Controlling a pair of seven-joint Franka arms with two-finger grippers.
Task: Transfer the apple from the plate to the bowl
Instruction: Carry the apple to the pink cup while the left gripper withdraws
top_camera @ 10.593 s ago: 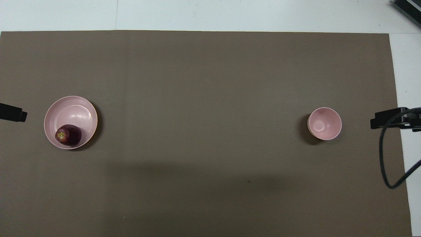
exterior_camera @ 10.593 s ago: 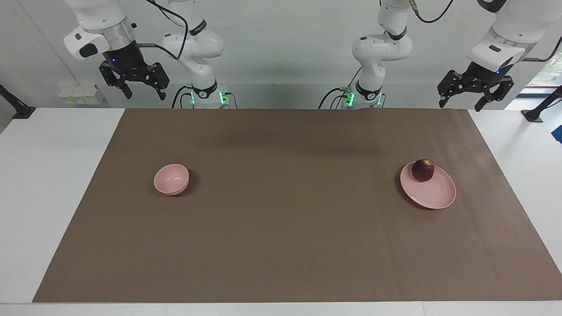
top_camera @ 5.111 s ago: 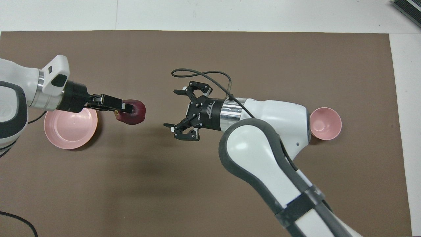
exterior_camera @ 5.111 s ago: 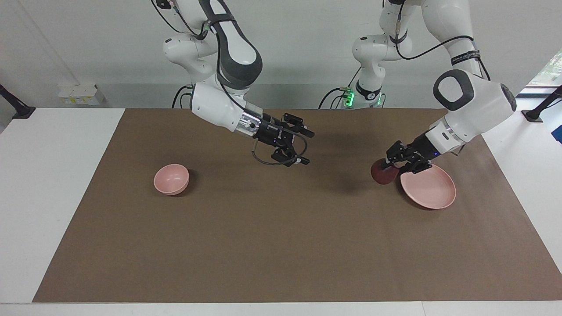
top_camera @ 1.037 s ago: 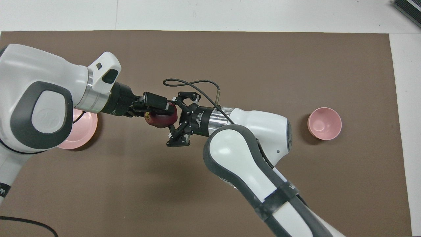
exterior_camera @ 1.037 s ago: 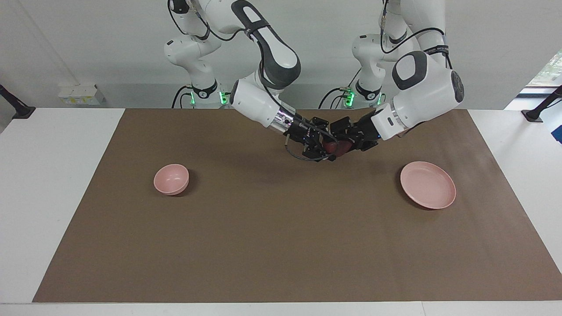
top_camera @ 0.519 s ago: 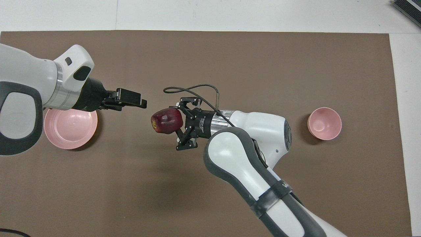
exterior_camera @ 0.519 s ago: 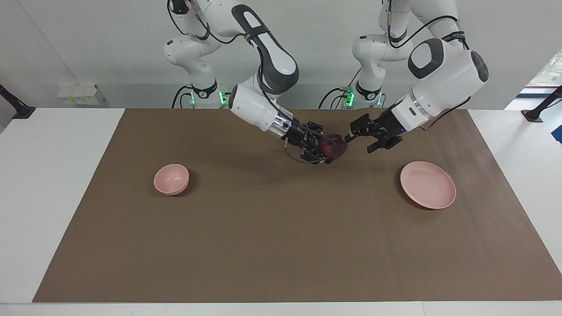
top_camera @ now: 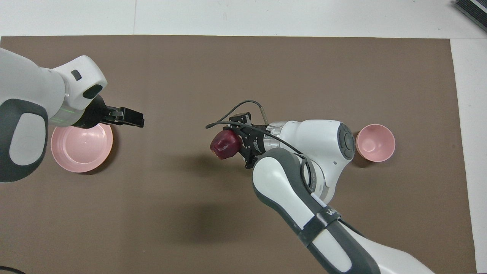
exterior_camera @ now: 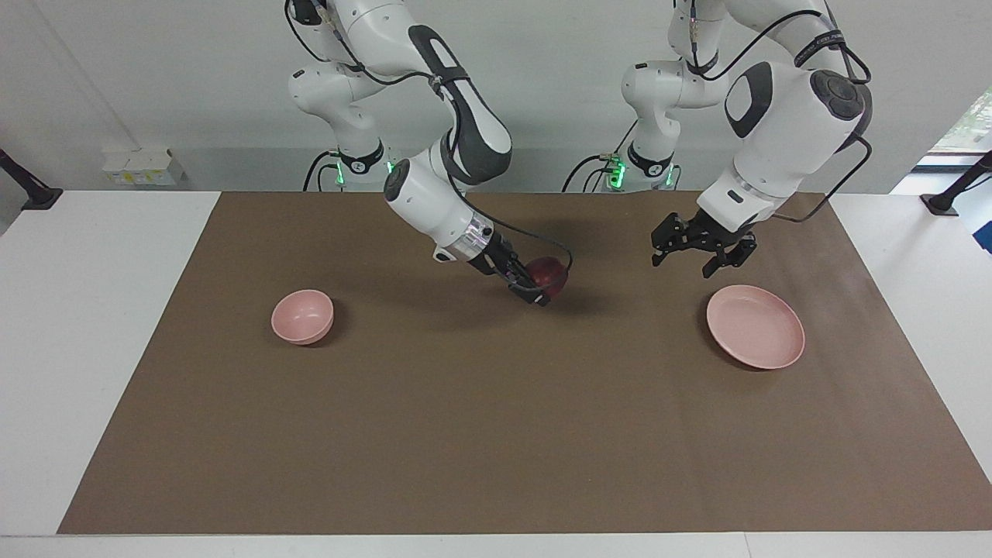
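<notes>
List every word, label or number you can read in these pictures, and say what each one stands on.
Nothing can be read in full.
White lettering on the right arm's band: cut off and too small to read.
White lettering on the left arm's band: too small to read.
No markings show on the apple, plate or bowl.

Apple [exterior_camera: 547,273] in right tool [exterior_camera: 542,288], between bowl [exterior_camera: 302,316] and plate [exterior_camera: 756,337].

We see right pincer [exterior_camera: 542,285] clamped on apple [exterior_camera: 547,273], raised over brown mat mid-tabletop [exterior_camera: 93,325]. Left pincer [exterior_camera: 701,252] spread, holding nothing, just above plate [exterior_camera: 756,337]. Bowl [exterior_camera: 302,316] well apart, toward right arm's end.
</notes>
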